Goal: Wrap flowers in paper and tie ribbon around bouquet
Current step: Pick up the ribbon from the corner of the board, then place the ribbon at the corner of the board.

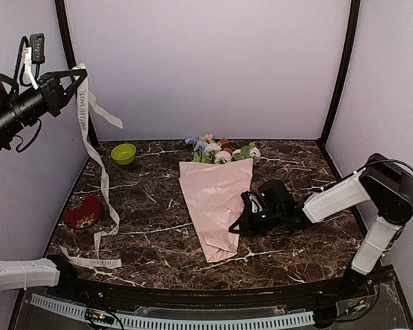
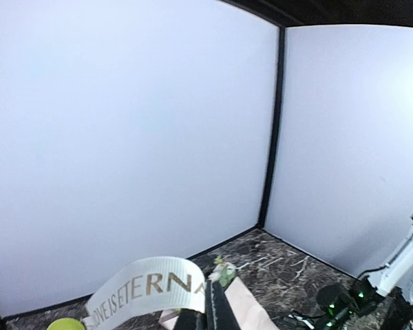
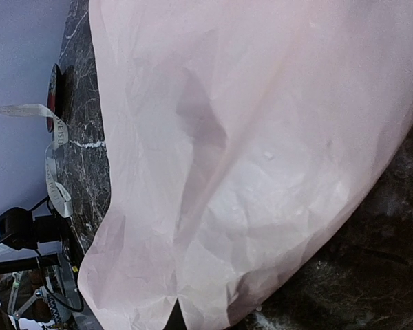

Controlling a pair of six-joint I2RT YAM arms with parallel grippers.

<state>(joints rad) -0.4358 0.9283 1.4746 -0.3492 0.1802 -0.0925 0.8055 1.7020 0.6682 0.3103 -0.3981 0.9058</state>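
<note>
Pincer on left (image 1: 74, 71) raised high, clamped on ribbon (image 1: 104, 180). Right pincer (image 1: 248, 214) shut, touching bouquet (image 1: 213, 199) at its right edge. Dark marble bench (image 1: 151, 227); lilac walls (image 1: 206, 69).

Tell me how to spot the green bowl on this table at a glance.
Look at the dark marble table, back left corner. Left of the flowers, beside the hanging ribbon, sits the bowl. It is small, round and the only lime-green thing.
</note>
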